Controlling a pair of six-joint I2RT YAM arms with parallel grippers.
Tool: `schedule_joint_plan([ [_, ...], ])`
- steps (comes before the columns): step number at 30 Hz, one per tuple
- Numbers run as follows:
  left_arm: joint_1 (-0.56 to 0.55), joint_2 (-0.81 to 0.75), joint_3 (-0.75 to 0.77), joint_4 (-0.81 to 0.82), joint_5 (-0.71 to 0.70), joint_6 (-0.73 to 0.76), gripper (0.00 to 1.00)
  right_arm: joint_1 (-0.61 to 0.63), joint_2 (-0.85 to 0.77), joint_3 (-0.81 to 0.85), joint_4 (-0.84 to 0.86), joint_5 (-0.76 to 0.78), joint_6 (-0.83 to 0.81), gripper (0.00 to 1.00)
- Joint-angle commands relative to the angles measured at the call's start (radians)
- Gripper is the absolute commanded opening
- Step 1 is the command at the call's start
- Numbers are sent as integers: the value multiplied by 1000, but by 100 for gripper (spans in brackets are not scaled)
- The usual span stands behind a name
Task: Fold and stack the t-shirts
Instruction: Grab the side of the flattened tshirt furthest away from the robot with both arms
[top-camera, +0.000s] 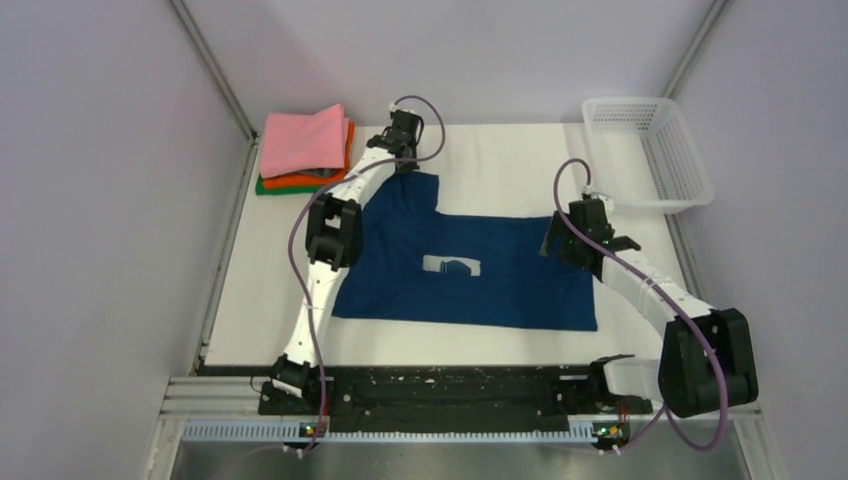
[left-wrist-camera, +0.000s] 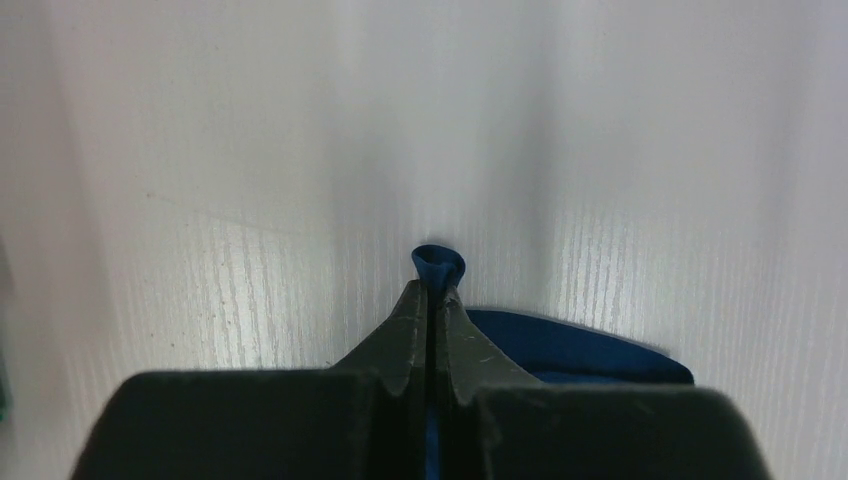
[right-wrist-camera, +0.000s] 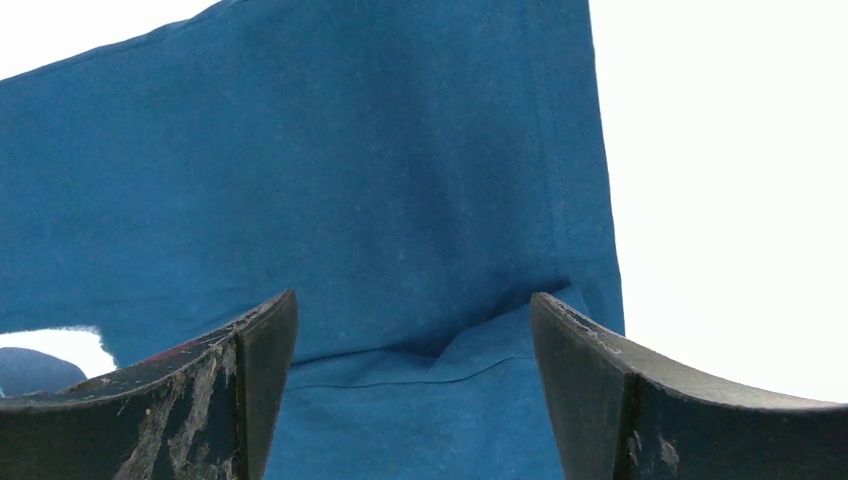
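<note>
White counter (top-camera: 500, 150) carries the navy t-shirt (top-camera: 520, 290) spread flat, long axis left to right. Its far sleeve tip sits pinched in the left hand (left-wrist-camera: 432, 292); the right hand (right-wrist-camera: 413, 310) hovers wide over its right end.

Soft, even light is filling the overhead view, and shadows are falling only faintly on the white tabletop (top-camera: 480, 345). Around the left hand (left-wrist-camera: 432, 288) the tabletop is glaring in pale streaks and greying toward the top. Beside the navy shirt (right-wrist-camera: 350, 200) it is washing out to pure white, while the right hand (right-wrist-camera: 412, 296) is showing dark and slightly soft.
</note>
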Motion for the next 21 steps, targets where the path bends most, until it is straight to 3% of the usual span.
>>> schedule_joint_plan([
  [1,9,-29,5,-74,-26,6,0,-30,41,61,25,60,-23,84],
  [6,7,-88,-18,-39,-7,6,0,-64,165,190,7,193,-13,82],
  [21,-31,-298,-218,46,9,20,0,-97,704,649,-84,375,46,73],
])
